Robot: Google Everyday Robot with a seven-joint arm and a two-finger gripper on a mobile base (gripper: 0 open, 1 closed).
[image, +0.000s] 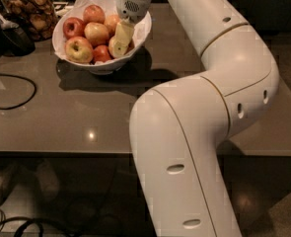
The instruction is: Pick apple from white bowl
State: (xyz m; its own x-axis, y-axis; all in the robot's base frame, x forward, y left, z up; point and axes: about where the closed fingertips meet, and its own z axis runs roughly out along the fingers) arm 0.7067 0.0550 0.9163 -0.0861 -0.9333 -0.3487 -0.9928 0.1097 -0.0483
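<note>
Crowding end effector (118,44) in bowl (101,66): apples (79,49)

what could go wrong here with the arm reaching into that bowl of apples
1. The gripper is down among tightly packed fruit in the round white paper-lined bowl; it could catch the small red apple instead of the pale yellow-orange blushed apple.
2. Lifting may snag the crinkled white paper and drag the bowl.
</note>
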